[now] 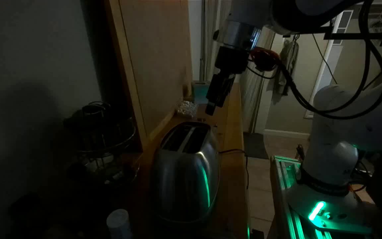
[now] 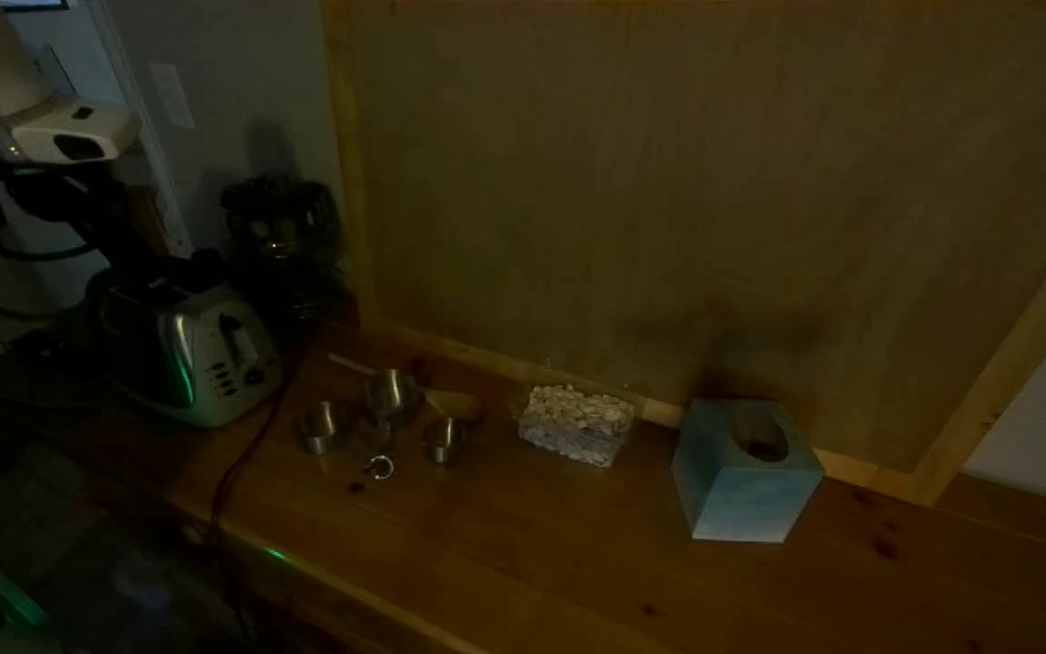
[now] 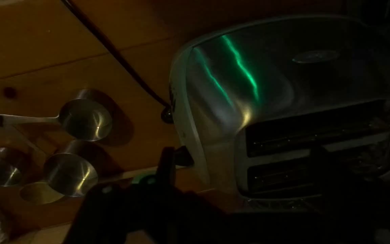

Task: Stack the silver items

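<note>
Silver measuring cups (image 3: 71, 171) sit side by side on the counter (image 2: 577, 563), toaster (image 1: 186, 172) close by

The light is dim. Three cups stand open side up near the toaster's control end, the handle of one reaching a small ring (image 2: 379, 468). A dark cord (image 3: 113, 51) runs between them and the toaster and drops over the counter's edge. A spoon (image 2: 455, 404) lies partly hidden behind a cup. Farther along come a clear packet of pale flakes (image 2: 577, 425) near the cups, then a blue tissue box (image 2: 741, 495) well apart from them, with a wooden panel (image 2: 714, 200) standing behind. Near the toaster a dark shape (image 2: 282, 250) is too dim to make out.

The wrist view shows the gripper (image 3: 242, 150) with its fingers (image 3: 166, 166) spread wide and holding nothing, the toaster visible between them. In an exterior view its tips show apart from the toaster's top; the cups are off to one side.

The arm (image 1: 330, 159) rises from its base (image 1: 340, 204) beside the counter and reaches across high above it, so that the gripper points down at a slant.
</note>
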You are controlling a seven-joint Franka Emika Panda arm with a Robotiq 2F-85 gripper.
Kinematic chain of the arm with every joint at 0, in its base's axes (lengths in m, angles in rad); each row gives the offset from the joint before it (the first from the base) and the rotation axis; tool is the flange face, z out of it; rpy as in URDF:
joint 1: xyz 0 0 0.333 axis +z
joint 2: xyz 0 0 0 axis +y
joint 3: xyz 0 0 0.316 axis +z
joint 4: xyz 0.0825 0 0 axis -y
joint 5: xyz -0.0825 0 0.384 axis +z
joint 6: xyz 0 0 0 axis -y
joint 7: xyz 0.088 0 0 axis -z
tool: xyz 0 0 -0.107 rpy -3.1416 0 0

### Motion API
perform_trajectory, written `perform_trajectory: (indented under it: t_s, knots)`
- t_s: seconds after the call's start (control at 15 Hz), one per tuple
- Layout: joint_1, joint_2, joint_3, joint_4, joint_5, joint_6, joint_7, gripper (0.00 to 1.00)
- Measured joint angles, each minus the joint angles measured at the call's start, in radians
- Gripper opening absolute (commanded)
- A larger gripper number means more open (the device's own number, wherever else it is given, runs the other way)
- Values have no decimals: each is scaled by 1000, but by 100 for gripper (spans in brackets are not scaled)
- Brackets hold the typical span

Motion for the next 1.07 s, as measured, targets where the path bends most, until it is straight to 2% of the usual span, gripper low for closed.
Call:
perform_trajectory:
  t_s: [0.67,0.87,1.07]
  knots:
    - [-4,0,-5,2,0,0,0,100]
    - [-48,-2,-59,18,-18,0,-25,100]
    - [-101,8,-94,35,-110,-9,-106,100]
